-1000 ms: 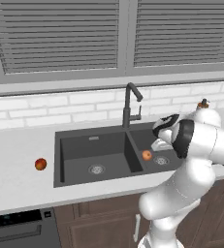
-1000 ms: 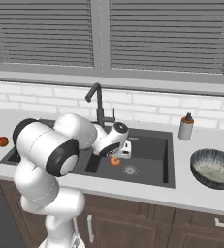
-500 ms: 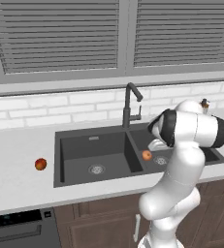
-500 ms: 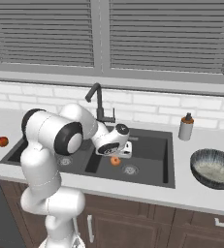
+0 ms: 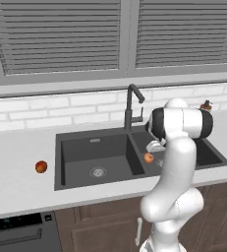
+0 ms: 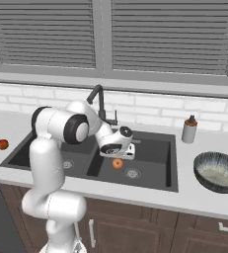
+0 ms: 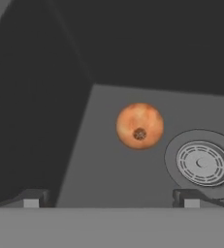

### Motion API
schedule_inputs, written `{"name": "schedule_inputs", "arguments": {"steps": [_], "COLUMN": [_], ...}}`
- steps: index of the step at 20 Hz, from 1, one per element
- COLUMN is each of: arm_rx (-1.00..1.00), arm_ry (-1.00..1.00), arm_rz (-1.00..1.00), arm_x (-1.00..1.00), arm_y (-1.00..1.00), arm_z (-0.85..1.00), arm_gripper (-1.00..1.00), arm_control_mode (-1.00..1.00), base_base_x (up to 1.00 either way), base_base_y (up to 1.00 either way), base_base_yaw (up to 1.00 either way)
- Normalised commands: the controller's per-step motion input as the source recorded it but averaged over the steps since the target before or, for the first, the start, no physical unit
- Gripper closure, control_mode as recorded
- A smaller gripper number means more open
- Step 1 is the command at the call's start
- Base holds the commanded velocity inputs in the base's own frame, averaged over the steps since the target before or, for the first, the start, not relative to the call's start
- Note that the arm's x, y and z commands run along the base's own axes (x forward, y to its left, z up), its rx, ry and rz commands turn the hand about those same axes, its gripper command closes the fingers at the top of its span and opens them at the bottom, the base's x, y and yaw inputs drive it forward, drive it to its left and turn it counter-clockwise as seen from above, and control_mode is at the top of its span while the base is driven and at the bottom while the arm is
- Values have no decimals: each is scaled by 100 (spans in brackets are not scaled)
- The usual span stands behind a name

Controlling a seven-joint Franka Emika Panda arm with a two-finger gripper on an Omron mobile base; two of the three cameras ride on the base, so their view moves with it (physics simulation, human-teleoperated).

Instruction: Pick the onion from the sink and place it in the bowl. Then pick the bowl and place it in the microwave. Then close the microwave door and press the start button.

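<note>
Hovering claw above onion, jaws wide apart, empty. Onion lay on sink floor beside drain. I judged it light, firm, smooth, roll-prone; best pinched across widest middle.

A white brick backsplash is seen below two louvred windows; a pale countertop is carried on brown wooden cabinets.

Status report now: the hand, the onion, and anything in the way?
Hand open, above the sink. Onion on basin floor beside the drain, not gripped. Nothing between fingers and onion. Bowl waits on counter.
</note>
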Motion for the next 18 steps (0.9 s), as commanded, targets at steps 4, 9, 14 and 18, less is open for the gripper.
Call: {"name": "schedule_inputs", "arguments": {"steps": [4, 9, 14, 18], "arm_rx": [0, 0, 0, 0], "arm_ry": [0, 0, 0, 0], "arm_rz": [0, 0, 0, 0], "arm_x": [33, 23, 23, 24], "arm_y": [0, 0, 0, 0], "arm_z": [-31, -33, -24, -21], "arm_gripper": [-100, -100, -100, -100], "arm_control_mode": [-100, -100, -100, -100], "base_base_x": [0, 0, 0, 0], "base_base_y": [0, 0, 0, 0], "base_base_yaw": [0, 0, 0, 0]}}
